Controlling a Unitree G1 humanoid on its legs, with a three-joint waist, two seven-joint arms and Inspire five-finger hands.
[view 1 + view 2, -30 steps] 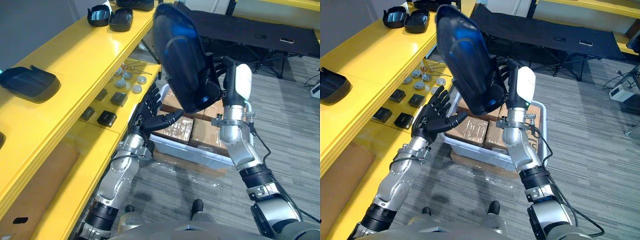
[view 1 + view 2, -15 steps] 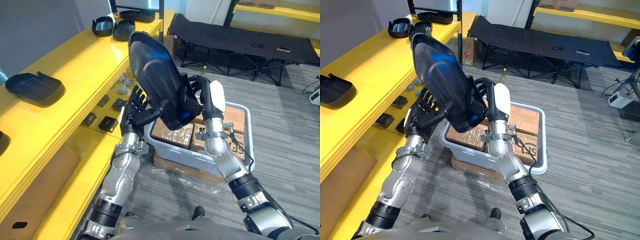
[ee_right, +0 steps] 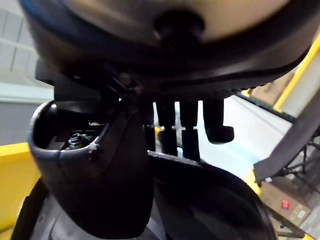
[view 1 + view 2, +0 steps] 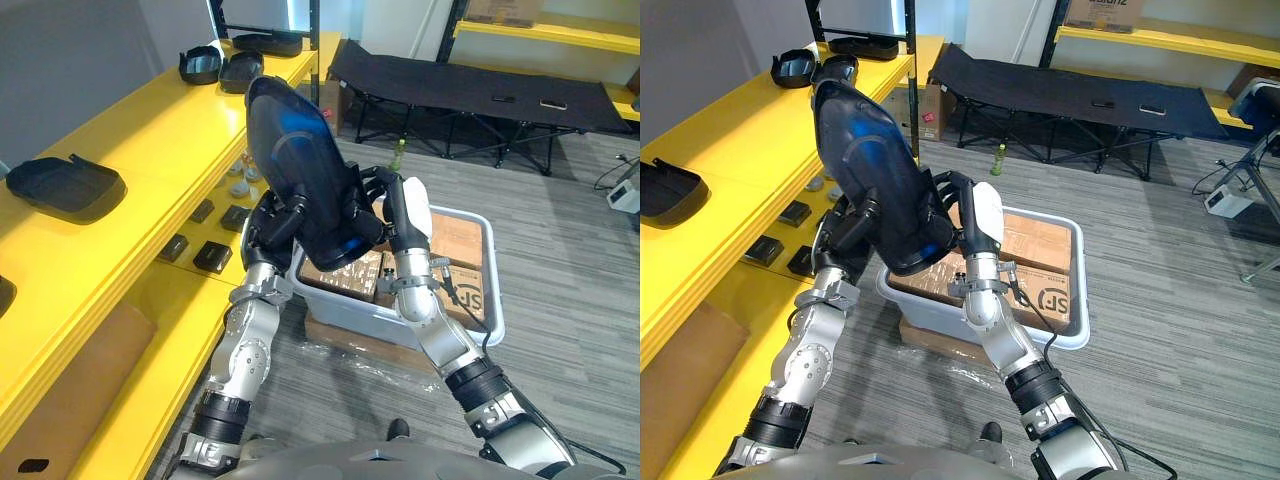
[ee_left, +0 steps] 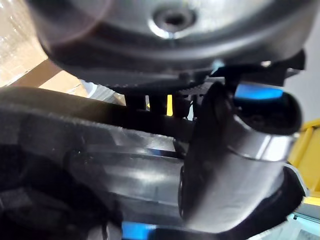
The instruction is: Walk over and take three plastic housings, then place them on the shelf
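Can't make out most of the left hand's fingers, tucked behind the big dark housing; thumb pressed on the front face, so pinching it. Lower end of housing buried between the two hands, hard to read. Clamped on the other side by right hand: fingers hooked over the edge, white cover toward camera, forearm rising from lower right. Held mid-frame, tilted, narrow end toward upper left, above grey bin of cardboard boxes. Black print on one box side, partly cut off by bin rim. Near yellow shelf along frame left, with second housing lying at left edge and three more housings at upper left. Small black blocks on lower shelf level, too small to identify.
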